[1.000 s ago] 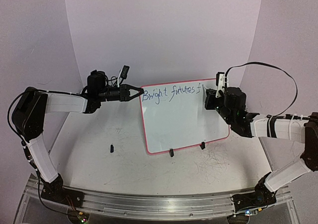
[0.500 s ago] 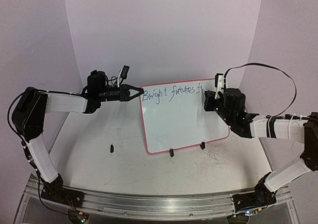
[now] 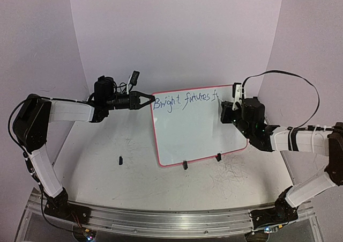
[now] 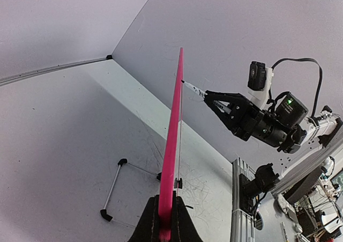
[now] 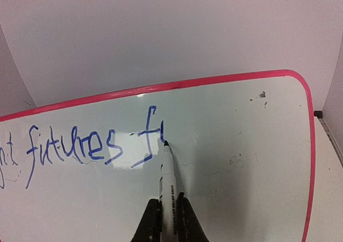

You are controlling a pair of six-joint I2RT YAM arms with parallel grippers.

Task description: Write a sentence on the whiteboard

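The left gripper (image 3: 146, 100) has its jaws clamped on the rim of the flat, pink-rimmed white whiteboard (image 3: 198, 132), while the right gripper (image 5: 168, 209), jaws clamped on a slim white marker pen (image 5: 166, 169), rests the tip at the end of the blue handwritten sentence (image 5: 80, 145).

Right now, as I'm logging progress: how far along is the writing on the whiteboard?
Done: "Bright futures" of the sentence stands in blue on the whiteboard. In hand: the next word, an f and a started stroke; the right gripper holds the marker tip to the board, the left gripper clamps its edge. Left: the rest, on the blank area beyond.
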